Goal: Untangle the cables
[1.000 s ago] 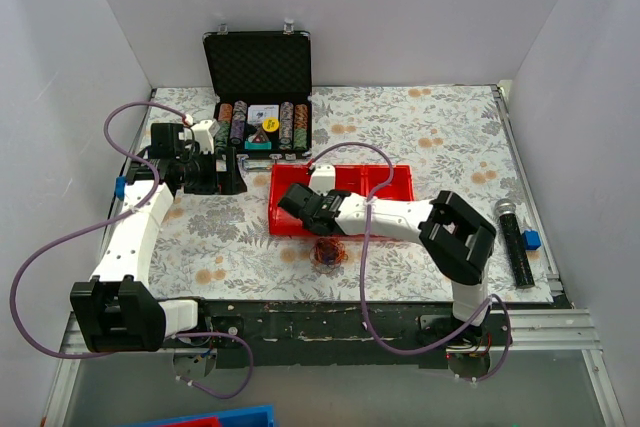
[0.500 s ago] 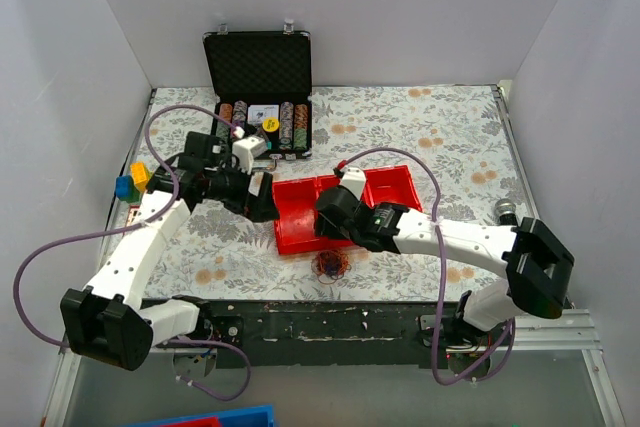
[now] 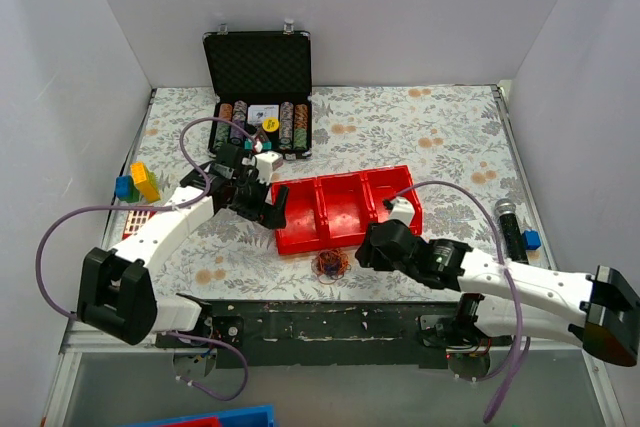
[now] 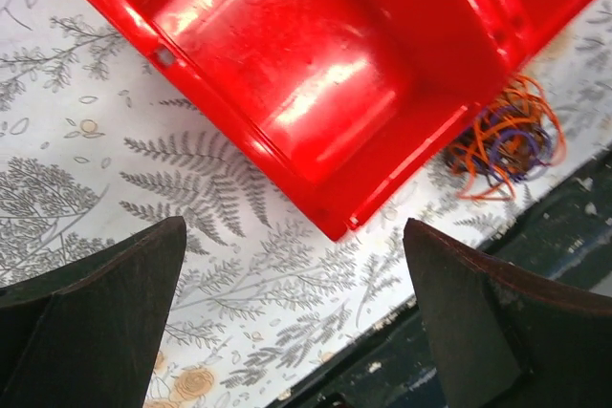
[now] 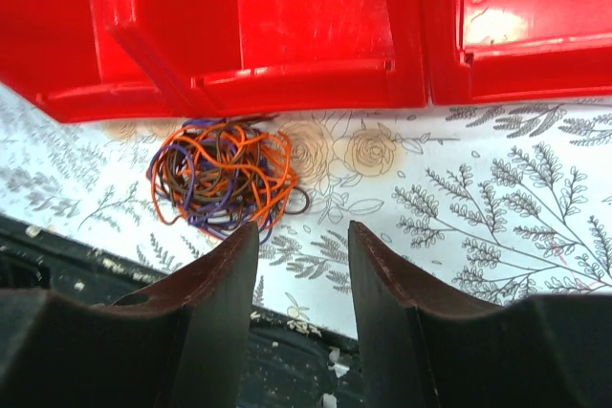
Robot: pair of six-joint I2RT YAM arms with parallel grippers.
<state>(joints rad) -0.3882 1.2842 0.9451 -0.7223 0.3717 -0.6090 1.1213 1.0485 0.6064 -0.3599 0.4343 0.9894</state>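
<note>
Cables (image 3: pixel 330 265), a small clump of thin orange strands with some purple and dark ones, lie on the flower-printed table (image 3: pixel 440 137) at 6 o'clock of the red tray (image 3: pixel 340 209), just beside its near wall and close to the table's dark front edge; in the right wrist view the clump (image 5: pixel 222 179) sits against the underside of the tray's rim (image 5: pixel 287 26), and in the left wrist view (image 4: pixel 505 140) it peeks out past the tray's corner (image 4: pixel 316 74) at about 2 o'clock.

Right gripper (image 3: pixel 368 252) is at 3 o'clock of the clump, near it; its own camera shows the jaws (image 5: pixel 301 236) parted by a moderate gap with nothing between them, only bare tablecloth; the clump lies at 10 o'clock of that gap, and a few loops reach the tip of the left-hand finger (image 5: pixel 229 274), though whether they touch it I cannot tell.

Left gripper (image 3: pixel 268 209) hangs over the tray's left end at 10 o'clock of the clump, well apart from it; its jaws (image 4: pixel 295 236) are spread wide and grasp nothing, the tray's corner and fern-print cloth showing between them.

At 12 o'clock stands an open black case (image 3: pixel 260 67) with rows of chips; yellow and blue blocks (image 3: pixel 138 182) lie at 9 o'clock; a dark cylinder (image 3: pixel 513 237) lies at 3 o'clock.
</note>
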